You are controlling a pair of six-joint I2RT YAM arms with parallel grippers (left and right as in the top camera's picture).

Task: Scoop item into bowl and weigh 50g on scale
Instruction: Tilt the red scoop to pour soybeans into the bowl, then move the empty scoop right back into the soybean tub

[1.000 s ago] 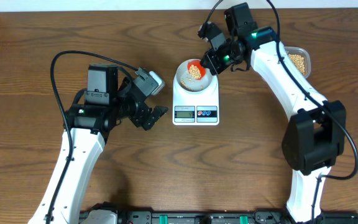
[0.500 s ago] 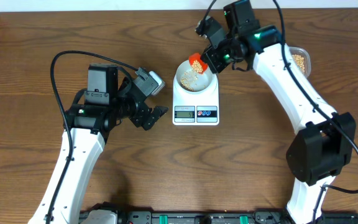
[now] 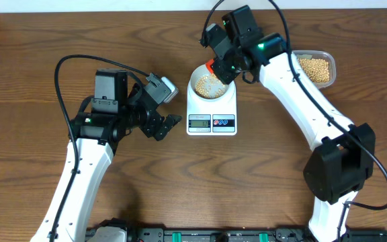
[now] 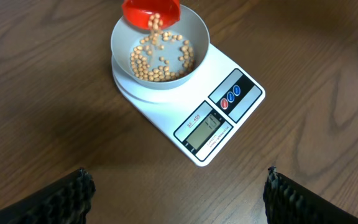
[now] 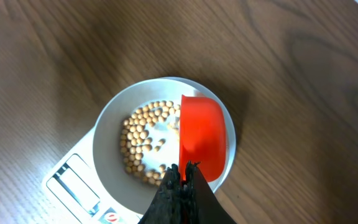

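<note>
Dark brown wooden table (image 4: 328,74), visible grain, low satin sheen. The left gripper (image 4: 178,186) has rough, matt black fingers (image 4: 67,196). Ahead of it sits a smooth white plastic scale (image 4: 166,115). On it, a smooth matt pale bowl (image 4: 197,37) holds smooth tan beans (image 4: 151,65). A glossy red plastic scoop (image 5: 201,134) sits at the tips of the right gripper (image 5: 180,169).

My worktop (image 4: 328,143) is dark brown wood grain. The scale (image 4: 166,118) is white, with a grey display (image 4: 204,127) and red and blue buttons (image 4: 230,98). On the scale, the pale grey bowl (image 4: 197,38) holds tan-yellow beans (image 4: 157,62); the scoop (image 5: 202,137) above it is bright red. My right jaws are black.
</note>
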